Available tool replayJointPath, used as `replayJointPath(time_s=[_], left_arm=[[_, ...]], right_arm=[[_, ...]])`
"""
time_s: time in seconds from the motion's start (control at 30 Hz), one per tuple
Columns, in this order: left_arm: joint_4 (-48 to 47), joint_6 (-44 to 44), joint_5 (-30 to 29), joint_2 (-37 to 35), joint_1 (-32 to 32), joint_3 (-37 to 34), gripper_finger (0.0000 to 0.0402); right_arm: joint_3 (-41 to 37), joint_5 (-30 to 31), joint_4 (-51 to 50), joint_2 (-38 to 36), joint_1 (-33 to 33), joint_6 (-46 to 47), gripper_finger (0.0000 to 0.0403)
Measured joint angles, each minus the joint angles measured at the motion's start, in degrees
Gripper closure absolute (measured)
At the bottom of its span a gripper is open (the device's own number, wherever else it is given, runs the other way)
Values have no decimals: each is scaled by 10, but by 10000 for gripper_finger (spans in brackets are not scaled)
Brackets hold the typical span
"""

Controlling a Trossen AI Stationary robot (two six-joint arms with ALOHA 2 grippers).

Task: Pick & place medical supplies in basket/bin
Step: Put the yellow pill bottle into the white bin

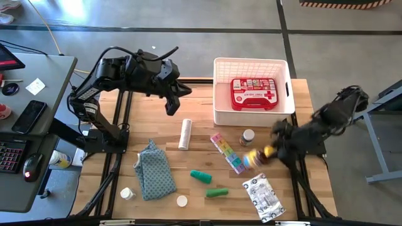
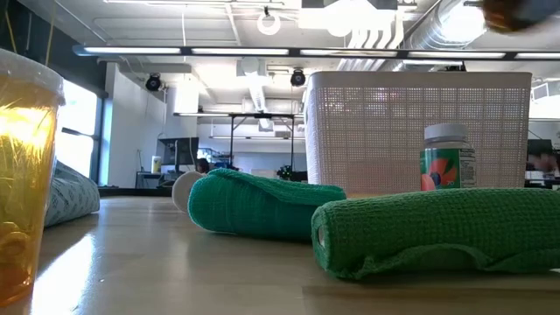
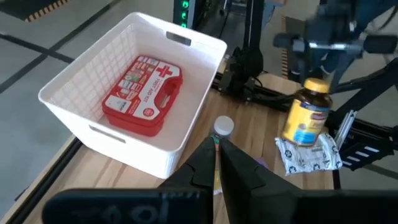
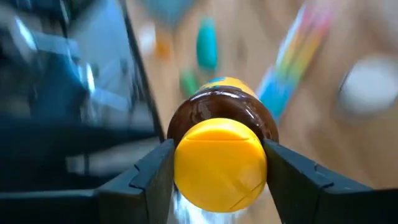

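The white bin (image 1: 220,88) stands at the far middle of the table with the red first-aid case (image 1: 253,93) lying inside. My right gripper (image 1: 269,152) is near the right edge, shut on an amber pill bottle (image 3: 306,115) with a yellow cap. A rainbow pill organizer (image 1: 226,151), a white-capped bottle (image 1: 247,136), a white roll (image 1: 184,134), two green tubes (image 1: 201,176) (image 1: 217,192) and a silver-white packet (image 1: 264,196) lie on the table. My left gripper (image 1: 171,100) hangs slightly open, high over the far left. My right gripper pinches the amber bottle's yellow cap (image 4: 221,163) between its two fingers (image 4: 149,174), one on each side. The fingers come slanting down from above. The bottle hangs below them, clearly tilted, lifted clear above the packet (image 3: 308,155).
A blue-grey patterned cloth (image 1: 154,169) lies bunched at the near left, with two small white items (image 1: 127,193) (image 1: 181,201) beside it. A desk with a phone and keyboard (image 1: 25,119) adjoins the table's left side. Bare wood shows between the white roll and the bin.
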Motion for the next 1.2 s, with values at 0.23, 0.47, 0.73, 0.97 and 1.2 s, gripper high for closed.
replayJointPath(time_s=[0.23, 0.47, 0.73, 0.97, 1.2], left_arm=[[37, 38, 0, 0, 0, 0, 344], [55, 58, -2, -1, 0, 0, 344], [28, 55, 0, -24, 38, 0, 344], [22, 94, 23, -37, 94, 0, 344], [-20, 117, 73, -46, 133, 0, 344]], right_arm=[[153, 44, 0, 83, -180, -216, 198], [297, 46, -24, 211, -356, -352, 198], [405, 24, -83, 313, -526, -443, 197], [407, -30, -93, 408, -631, -492, 197], [407, -48, -71, 499, -666, -527, 197]])
